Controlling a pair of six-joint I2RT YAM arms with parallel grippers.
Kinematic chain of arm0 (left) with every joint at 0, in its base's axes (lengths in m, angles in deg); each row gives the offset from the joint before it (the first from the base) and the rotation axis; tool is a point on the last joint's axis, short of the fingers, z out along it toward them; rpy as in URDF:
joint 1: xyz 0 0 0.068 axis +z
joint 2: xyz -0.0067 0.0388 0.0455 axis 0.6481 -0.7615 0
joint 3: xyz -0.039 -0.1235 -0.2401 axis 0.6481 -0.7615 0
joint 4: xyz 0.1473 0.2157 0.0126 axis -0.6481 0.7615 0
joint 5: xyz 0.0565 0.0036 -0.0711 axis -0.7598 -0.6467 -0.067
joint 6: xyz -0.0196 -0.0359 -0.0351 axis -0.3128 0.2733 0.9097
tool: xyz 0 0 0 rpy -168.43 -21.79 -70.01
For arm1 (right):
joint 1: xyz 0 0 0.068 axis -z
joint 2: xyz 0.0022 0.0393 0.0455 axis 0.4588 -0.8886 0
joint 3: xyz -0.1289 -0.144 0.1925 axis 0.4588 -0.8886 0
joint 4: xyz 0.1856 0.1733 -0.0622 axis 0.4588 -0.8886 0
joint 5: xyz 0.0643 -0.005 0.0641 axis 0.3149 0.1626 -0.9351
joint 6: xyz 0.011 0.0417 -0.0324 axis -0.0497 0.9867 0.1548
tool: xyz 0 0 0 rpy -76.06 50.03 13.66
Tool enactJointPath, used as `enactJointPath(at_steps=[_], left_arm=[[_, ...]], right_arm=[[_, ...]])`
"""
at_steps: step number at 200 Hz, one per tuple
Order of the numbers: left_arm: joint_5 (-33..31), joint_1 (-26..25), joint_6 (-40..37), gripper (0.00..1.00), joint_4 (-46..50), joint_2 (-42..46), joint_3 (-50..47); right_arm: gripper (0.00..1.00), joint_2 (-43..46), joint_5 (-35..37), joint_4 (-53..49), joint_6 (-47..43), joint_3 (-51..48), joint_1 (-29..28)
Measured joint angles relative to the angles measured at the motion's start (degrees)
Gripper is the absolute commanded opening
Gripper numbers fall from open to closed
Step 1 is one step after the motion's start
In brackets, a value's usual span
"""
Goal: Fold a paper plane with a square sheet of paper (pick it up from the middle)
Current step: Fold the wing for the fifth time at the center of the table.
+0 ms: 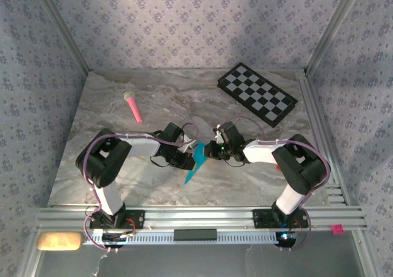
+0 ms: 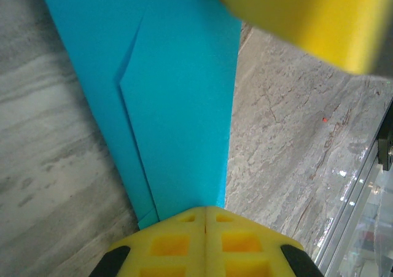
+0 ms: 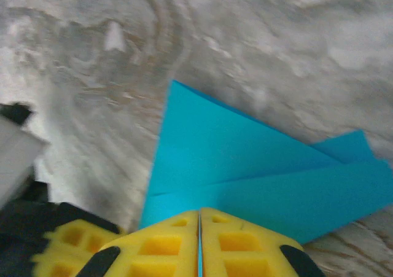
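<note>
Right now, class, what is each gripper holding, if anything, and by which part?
Only the left gripper holds the folded blue paper plane: it pinches an edge near the plane's middle, and the right gripper holds nothing.

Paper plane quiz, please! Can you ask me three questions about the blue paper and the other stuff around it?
1. True or false: the left gripper and the right gripper are both shut on the blue paper plane.
2. On the table, what lies at the far right corner? A) a checkered board B) a red cup C) a banana
3. Fill in: in the top view, the pink stick lies to the ___ of the checkered board.
Key: 1 false; 2 A; 3 left.
</note>
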Motion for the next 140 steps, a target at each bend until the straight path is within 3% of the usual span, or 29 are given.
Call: enactJointPath(at_steps=[111,140], left_arm=[[-1.6,-0.1,0.6,0.00,4.0,1.7,0.1],[-2.9,-0.1,2.5,0.00,5.6,6.0,-0.1]], right_arm=[[0.06,-0.5,-1.4,5.0,2.1,-3.2,1.7],[0.06,-0.5,-1.2,5.0,2.1,-3.1,1.9]])
